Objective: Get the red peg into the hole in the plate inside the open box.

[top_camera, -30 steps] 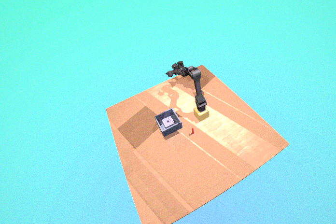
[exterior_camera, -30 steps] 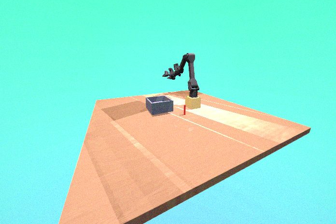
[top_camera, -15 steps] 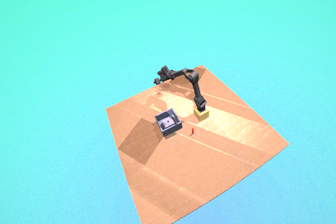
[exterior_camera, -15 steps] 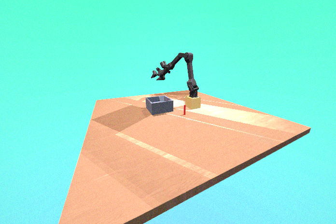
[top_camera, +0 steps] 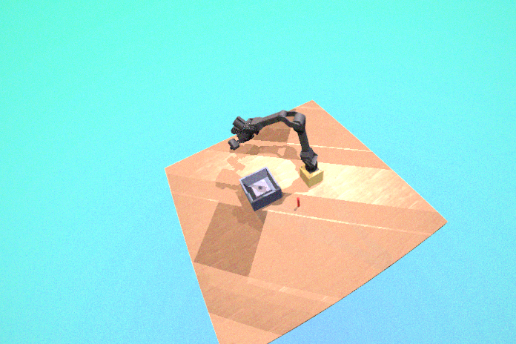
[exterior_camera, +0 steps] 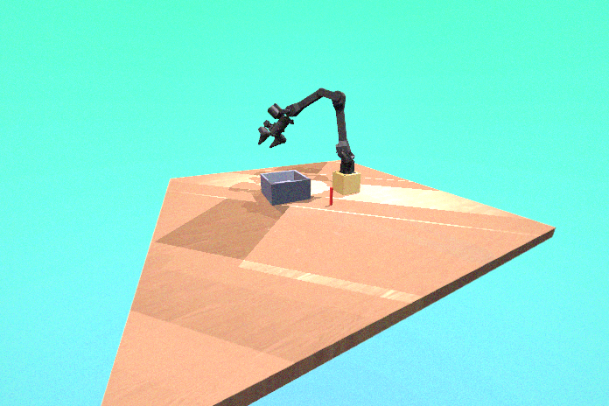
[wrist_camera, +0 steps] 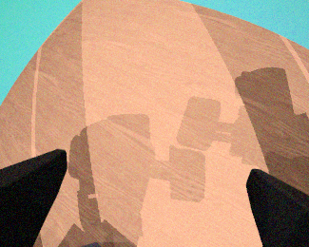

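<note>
Standing upright on the tabletop, the slim red peg waits well below the gripper and off toward the arm's base, with the open box nearer beneath the gripper than the peg is. The gripper's fingers are spread wide apart with nothing between them. The peg looks light and stiff, perhaps smooth enough to slip, though it is too small in these views to judge its surface well. Being narrow, it could topple at a nudge, so the fingers should straddle it evenly. A grip on its upper part, square across the shaft, would leave the lower end free for the hole in the plate.
</note>
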`<state>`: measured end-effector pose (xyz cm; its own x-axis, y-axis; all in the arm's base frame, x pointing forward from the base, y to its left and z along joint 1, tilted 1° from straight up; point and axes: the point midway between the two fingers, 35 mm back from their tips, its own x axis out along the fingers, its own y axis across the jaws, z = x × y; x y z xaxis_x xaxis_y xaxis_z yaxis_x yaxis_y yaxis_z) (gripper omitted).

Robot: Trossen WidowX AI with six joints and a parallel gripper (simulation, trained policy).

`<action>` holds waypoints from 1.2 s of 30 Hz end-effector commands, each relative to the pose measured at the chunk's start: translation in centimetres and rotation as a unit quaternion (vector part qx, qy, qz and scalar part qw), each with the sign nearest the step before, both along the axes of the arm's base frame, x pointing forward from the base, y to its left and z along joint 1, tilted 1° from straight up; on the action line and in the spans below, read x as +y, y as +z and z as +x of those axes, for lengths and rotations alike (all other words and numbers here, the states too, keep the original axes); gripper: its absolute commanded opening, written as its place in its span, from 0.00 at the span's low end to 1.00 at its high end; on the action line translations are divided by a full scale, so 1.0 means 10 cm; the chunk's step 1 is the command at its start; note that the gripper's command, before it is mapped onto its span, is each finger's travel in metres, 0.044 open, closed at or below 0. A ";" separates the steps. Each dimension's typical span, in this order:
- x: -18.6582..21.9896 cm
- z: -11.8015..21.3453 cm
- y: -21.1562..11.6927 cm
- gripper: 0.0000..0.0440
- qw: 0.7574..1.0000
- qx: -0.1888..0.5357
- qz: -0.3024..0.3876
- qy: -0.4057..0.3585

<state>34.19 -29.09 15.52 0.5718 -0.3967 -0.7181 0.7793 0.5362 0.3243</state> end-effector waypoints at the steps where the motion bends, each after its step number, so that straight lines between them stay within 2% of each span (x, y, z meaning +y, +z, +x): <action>1: 0.41 0.16 0.04 1.00 0.999 0.028 0.017 0.020; 9: 1.28 0.28 0.02 1.00 0.992 0.090 0.053 0.069; 16: 2.02 0.18 -0.01 1.00 0.980 0.148 0.080 0.105; 26: 2.90 -0.24 -0.08 1.00 0.956 0.239 0.108 0.131; 36: 3.47 -0.82 -0.17 1.00 0.929 0.330 0.117 0.120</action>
<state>28.01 4.18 14.09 0.0861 -0.0869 -0.9925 0.7149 0.6992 0.0008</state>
